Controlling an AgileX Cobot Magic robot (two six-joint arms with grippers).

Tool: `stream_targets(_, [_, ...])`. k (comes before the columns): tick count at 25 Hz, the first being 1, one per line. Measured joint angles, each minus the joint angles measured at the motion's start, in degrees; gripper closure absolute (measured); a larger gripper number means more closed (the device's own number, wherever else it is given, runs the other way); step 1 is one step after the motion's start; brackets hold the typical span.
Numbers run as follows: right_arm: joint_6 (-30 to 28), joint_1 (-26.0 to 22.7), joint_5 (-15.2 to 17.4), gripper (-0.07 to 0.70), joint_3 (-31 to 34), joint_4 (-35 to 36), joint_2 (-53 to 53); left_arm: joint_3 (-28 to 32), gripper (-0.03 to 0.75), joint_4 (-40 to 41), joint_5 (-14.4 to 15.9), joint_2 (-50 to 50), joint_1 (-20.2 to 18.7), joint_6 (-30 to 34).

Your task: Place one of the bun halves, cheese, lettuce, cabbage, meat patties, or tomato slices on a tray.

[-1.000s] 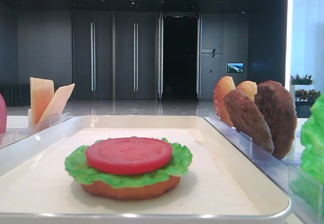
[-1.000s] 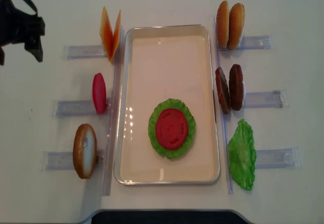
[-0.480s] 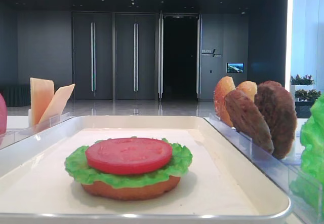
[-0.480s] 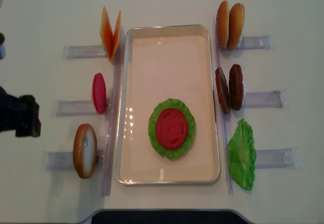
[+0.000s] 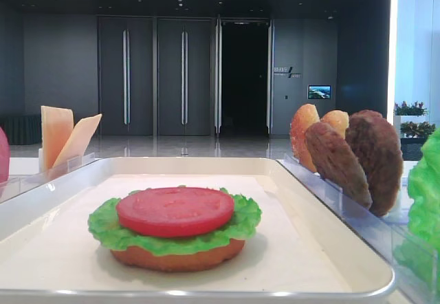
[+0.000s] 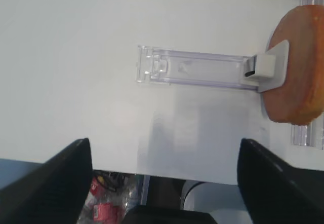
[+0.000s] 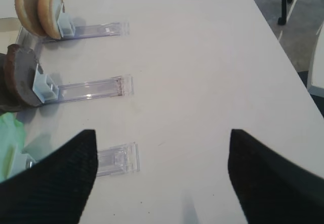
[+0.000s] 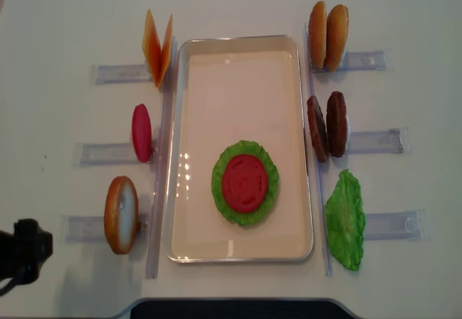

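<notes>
- My left gripper (image 6: 162, 183) is hanging over the near-left part of the white table (image 8: 65, 23), its jaws standing wide apart with nothing between them; in the overhead view only a dark bit of it is showing at the lower left edge (image 8: 22, 250).
- My right gripper (image 7: 159, 173) is hovering over bare table to the right of the clear holders (image 7: 91, 88), jaws spread wide and holding nothing.
- The tray (image 8: 245, 45) is lying in the middle of the table, its long side running away from me.
- In the near half of the tray a stack is sitting: a bun half (image 5: 179, 257) at the bottom, a lettuce leaf (image 8: 220, 182) on it, and a tomato slice (image 8: 245, 182) lying flat on top.
- Left of the tray, a second tomato slice (image 8: 141, 132) is standing on edge in its holder, just beside the tray rim.
- Nearer to me on the left, another bun half (image 8: 120, 214) is standing on edge in a holder; my left wrist view is showing it at the right edge (image 6: 298, 67), well apart from my jaws.
- At the far left, two cheese slices (image 8: 157, 45) are leaning apart in a V.
- On the right, two bun halves (image 8: 328, 36) are standing side by side at the far end, two meat patties (image 8: 327, 125) are standing in the middle holder, and a lettuce leaf (image 8: 345, 220) is standing in the holder nearest to me.
</notes>
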Motion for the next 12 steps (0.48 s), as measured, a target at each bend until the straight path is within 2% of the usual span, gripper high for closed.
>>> stream_targets(6, [0.0,0.0,0.0,0.094,0.0,0.0,0.0,0.9,0.024,0.1,0.0,-10.5,0.0,0.1])
stream_targets(12, [0.0,0.0,0.0,0.094,0.0,0.0,0.0,0.9,0.024,0.2,0.0,-16.8,0.0,0.1])
